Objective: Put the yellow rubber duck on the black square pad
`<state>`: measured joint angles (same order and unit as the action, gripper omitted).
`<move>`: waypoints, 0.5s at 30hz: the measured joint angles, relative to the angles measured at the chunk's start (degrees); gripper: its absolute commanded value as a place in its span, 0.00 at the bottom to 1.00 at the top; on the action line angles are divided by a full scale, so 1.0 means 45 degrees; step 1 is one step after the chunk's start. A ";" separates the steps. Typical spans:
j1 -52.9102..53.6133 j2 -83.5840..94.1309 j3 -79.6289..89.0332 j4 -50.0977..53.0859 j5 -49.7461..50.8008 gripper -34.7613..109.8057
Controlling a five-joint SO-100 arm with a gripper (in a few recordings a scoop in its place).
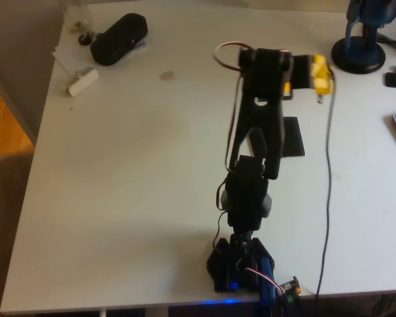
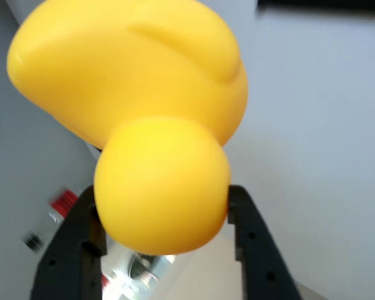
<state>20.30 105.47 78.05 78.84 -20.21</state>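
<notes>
The yellow rubber duck has been picked up, so the first part of the job is done. In the wrist view the duck is seen very close, with its round head squeezed between the two black fingers of the end effector. The fingers are closed only as far as the duck's head lets them, and the duck is held tight and lifted off the white surface. In the overhead view the end effector is seen at the far end of the black arm, where some yellow can be seen, but the duck cannot be told apart there from the yellow on the end effector. The black square pad lies flat on the surface, just beside the arm and partly hidden under it. Nothing is on the part of the pad that can be seen. The end effector is a little way past the pad, not over it. So about half of the job looks done. What is left, it seems, is for the duck to be brought back over the pad, lowered onto it, and let go. A black oblong case lies well apart, near the far left corner, and is not part of the job.
</notes>
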 measured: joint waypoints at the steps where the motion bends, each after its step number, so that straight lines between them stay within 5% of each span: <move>1: 0.0234 0.0000 0.0293 0.0000 0.0000 0.36; 15: 0.2383 -0.1582 0.2988 -0.0215 0.0000 0.36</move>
<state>31.03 98.35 91.49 77.87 -20.21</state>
